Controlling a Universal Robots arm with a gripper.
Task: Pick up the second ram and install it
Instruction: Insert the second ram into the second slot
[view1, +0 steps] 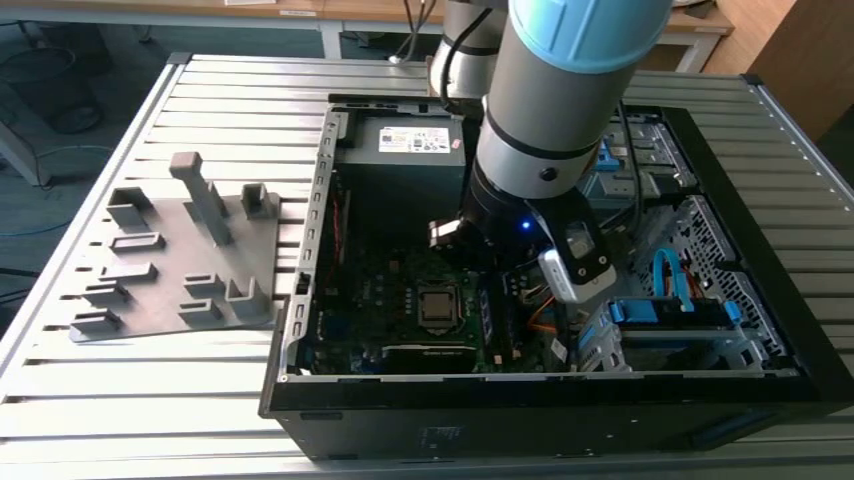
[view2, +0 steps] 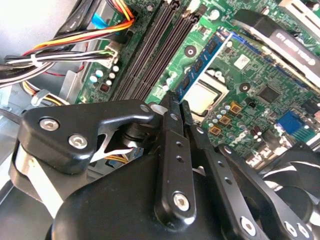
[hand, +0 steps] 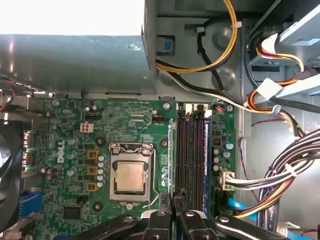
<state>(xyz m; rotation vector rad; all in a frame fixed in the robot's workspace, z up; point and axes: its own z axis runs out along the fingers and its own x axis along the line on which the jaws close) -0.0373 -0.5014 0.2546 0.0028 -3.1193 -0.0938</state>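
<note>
Ram (view2: 200, 67) edge-on between closed fingers (view2: 172, 145)

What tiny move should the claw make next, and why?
Probably press straight down. The claw grips the second ram edge-on, lined up along the memory slots beside the processor, apparently not yet seated.

Gripper (view2: 177, 107): black links, semi-gloss, with bright metal screws. Motherboard (hand: 135, 130): glossy green laminate; processor lid (hand: 129, 177) dull brushed metal. Holder plate (view1: 160, 265): matt grey plastic. Bench (view1: 227, 100): ribbed pale metal, satin. Case (view1: 534, 405): matt black outer wall.
</note>
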